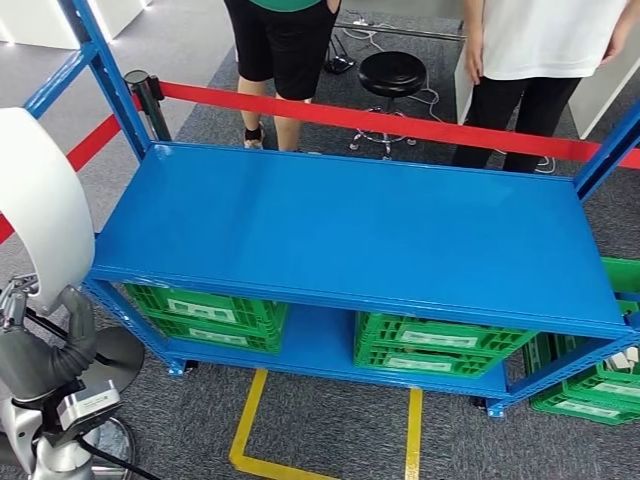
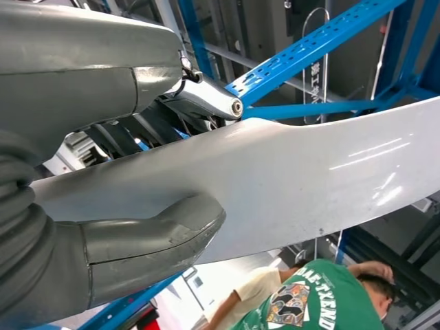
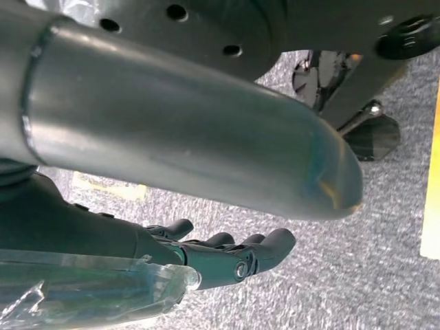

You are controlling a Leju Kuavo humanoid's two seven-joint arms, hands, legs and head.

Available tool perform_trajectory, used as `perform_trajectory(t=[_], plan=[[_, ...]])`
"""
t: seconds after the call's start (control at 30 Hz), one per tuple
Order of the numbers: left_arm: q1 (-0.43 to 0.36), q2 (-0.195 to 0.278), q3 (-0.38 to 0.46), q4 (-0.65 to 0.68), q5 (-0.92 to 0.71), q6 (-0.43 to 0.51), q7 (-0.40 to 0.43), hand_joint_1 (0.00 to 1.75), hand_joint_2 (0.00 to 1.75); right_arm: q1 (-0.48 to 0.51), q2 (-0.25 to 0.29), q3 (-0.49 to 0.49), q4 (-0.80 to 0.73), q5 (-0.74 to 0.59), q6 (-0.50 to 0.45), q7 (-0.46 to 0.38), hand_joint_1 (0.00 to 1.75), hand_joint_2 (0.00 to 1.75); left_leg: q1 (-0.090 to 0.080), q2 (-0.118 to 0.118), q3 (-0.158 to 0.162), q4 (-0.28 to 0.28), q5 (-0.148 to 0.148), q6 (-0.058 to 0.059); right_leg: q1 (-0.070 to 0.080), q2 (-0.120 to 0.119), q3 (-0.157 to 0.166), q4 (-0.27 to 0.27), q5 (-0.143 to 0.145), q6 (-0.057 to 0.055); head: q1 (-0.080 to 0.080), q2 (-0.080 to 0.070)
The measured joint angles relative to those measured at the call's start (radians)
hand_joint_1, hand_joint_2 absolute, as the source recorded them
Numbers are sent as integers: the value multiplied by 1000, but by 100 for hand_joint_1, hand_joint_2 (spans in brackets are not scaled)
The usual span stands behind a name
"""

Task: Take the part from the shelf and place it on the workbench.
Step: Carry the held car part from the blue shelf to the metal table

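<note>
A: Count what you have on screen.

B: You have one white curved part [image 1: 38, 200], one blue bench [image 1: 355, 225], four green crates [image 1: 205, 315] under its top as far as you can tell, two people [image 1: 283, 45] behind a red tape [image 1: 392, 122], one black stool [image 1: 391, 72].

A: Left hand?

B: Your left hand [image 1: 56, 345] grips the part at the head view's left edge, off the bench; in the wrist view the thumb [image 2: 155, 240] lies pressed on the white surface.

A: Right hand?

B: Your right hand [image 3: 207, 227] hangs over grey carpet [image 3: 363, 275], fingers [image 3: 259, 251] loosely extended, nothing in them.

A: Crates?

B: Contents hidden; you can't tell
</note>
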Motion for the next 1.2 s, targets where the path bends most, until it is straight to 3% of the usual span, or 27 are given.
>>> perform_trajectory(t=[0.07,0.1,0.23,0.3,0.37,0.4,0.43,0.47,0.5,0.57,0.63,0.7,0.77,0.87,0.93,1.2], plan=[[0,0,1,0,-1,0,0,175,175,-3,0,0,0,0,0,0,0,0,-2,0,-2,2,4,-7,1,0,84,-140,38,-8,0,0],[-1,0,1,0,-1,0,0,175,175,-5,0,0,0,0,0,0,0,0,-4,0,-4,2,7,-12,2,1,107,-182,47,-14,-1,0],[-1,0,1,0,-3,0,0,175,175,-4,0,-1,0,0,0,0,0,0,-3,-1,-13,6,11,-34,2,1,108,-199,61,-39,-2,0],[-1,0,1,-1,-3,0,0,175,175,-5,0,-1,0,0,0,0,0,0,-1,-1,-39,67,-37,-46,-3,0,101,-203,71,-52,-4,0],[-1,0,1,-1,-3,0,0,175,175,-6,0,-1,0,0,0,0,0,0,2,-1,-93,198,-111,-55,-4,-1,90,-203,79,-56,-5,0],[0,0,1,-1,-3,0,0,175,175,-6,0,-1,0,0,0,0,0,0,4,-1,-115,256,-135,-58,-5,-2,84,-203,82,-56,-5,0],[0,0,1,-1,-2,0,0,175,175,-5,0,-2,0,0,0,0,0,0,5,-1,-123,284,-141,-59,-5,-2,79,-202,86,-55,-5,0],[0,0,1,-1,-2,1,0,175,175,-5,0,-3,0,0,0,0,0,0,6,-1,-111,272,-128,-60,-6,-2,76,-202,89,-53,-5,0],[0,0,1,-1,-2,1,0,175,175,-4,0,-4,0,0,0,0,0,0,8,-1,-80,224,-100,-59,-8,-2,73,-202,92,-50,-5,0],[-1,1,1,-1,-2,2,0,175,175,-5,0,-5,-1,1,-1,-2,0,0,9,-2,2,82,-48,-58,-7,0,70,-200,96,-42,-6,0],[0,1,1,-2,-2,3,0,175,175,-6,0,-6,-1,2,-1,-4,0,0,8,-4,42,1,-33,-51,-4,0,64,-200,101,-30,-5,0],[2,2,1,-2,-2,3,0,175,175,-6,0,-7,-1,2,-2,-5,0,0,6,-7,39,-9,-30,-35,-5,0,61,-205,109,-16,-4,0],[3,3,2,-4,1,4,0,175,175,-5,0,-8,-1,2,-1,-5,0,0,7,-5,36,-13,-22,-20,-8,0,51,-190,94,-5,-2,0],[2,3,2,-6,5,5,0,175,175,-5,0,-8,-1,3,-1,-5,0,0,6,-3,28,-14,-13,-5,-8,-2,-15,-34,-1,2,5,0],[2,3,2,-6,6,5,0,175,175,-5,0,-8,-1,3,0,-5,0,0,4,-2,24,-14,-11,-2,-8,-2,-45,40,-36,4,5,0],[2,3,2,-6,6,5,0,175,175,-5,0,-9,-1,3,0,-5,0,0,4,-2,24,-14,-11,-2,-8,-2,-49,49,-40,4,5,0]])
